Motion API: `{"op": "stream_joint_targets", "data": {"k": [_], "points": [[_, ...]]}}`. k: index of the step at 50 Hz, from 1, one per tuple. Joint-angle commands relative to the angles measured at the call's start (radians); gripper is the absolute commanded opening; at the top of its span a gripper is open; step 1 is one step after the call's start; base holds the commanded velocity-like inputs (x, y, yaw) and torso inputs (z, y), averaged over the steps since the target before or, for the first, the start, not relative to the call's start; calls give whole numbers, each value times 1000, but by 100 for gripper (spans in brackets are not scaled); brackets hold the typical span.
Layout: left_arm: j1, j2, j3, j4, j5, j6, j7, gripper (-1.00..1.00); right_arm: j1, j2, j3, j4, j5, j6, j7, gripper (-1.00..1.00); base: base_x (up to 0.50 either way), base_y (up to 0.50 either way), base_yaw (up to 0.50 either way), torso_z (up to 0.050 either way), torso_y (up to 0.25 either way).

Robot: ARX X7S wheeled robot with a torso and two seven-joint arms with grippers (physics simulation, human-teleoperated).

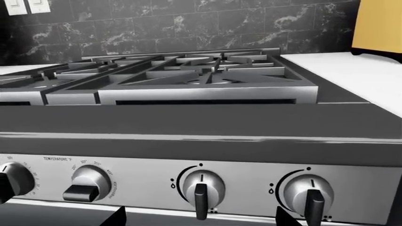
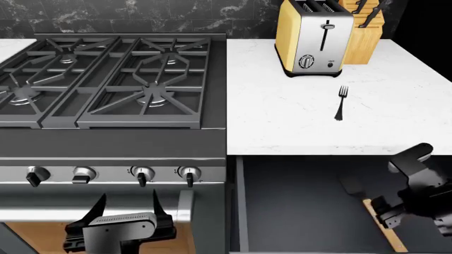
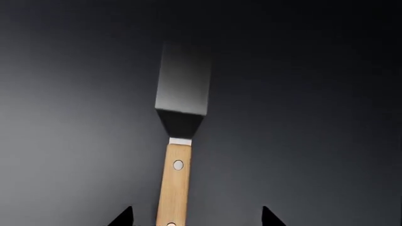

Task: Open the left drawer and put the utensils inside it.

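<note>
Spatula [image 3: 178,141] lies flat in open drawer [image 2: 297,201], handle between spread tips of right gripper [image 3: 196,217], untouched; fork [image 2: 341,103] on counter [image 2: 282,116]; left gripper [image 2: 127,203] open.

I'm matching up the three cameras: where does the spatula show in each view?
Head view: spatula lies in the open left drawer, lower right, beside the right gripper.
Right wrist view: spatula at centre, on the shared landmark, the drawer's dark floor.
Left wrist view: not in it; mostly the stove.
</note>
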Motion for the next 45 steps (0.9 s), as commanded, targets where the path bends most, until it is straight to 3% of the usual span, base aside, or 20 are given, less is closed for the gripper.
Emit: {"op": "stream_joint_targets", "data": {"k": [1,11,19,45], "points": [[3,-4,2,5,-1,7,0,100,-91,91,58,-282,56,118,16,100,0,0,0,0,0],[3,-8,3,14,-2,3,-5,100,-254,211,198,-583,152,190,44,100,0,0,0,0,0],[-3,-9,9,20,-2,-8,-9,100,-310,246,301,-723,201,231,87,100,0,0,0,0,0],[-7,-11,12,16,2,-30,-33,100,-284,232,302,-711,203,240,94,100,0,0,0,0,0]]}}
